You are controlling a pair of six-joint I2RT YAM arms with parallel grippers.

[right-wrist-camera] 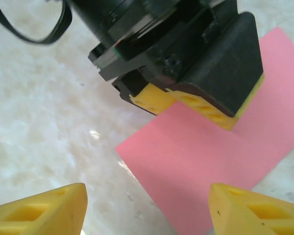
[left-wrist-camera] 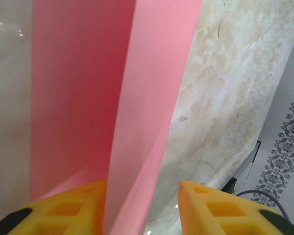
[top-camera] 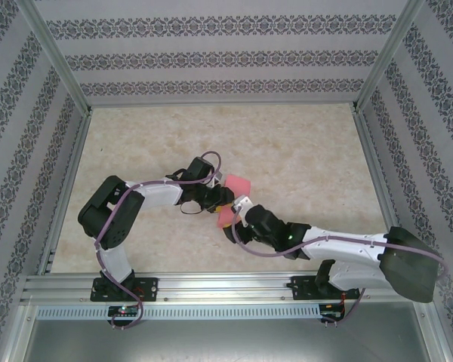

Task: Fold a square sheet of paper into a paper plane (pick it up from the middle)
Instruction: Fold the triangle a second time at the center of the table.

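At the middle of the marbled table (top-camera: 302, 151), the square sheet of paper (right-wrist-camera: 210, 161) is seen partly folded, one flap raised between the spread fingers of the left gripper (left-wrist-camera: 142, 188). Just beside the sheet's near corner, the right gripper (right-wrist-camera: 147, 191) is held with fingers wide apart.

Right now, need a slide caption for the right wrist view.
Left gripper over the pink paper, open right gripper facing it.
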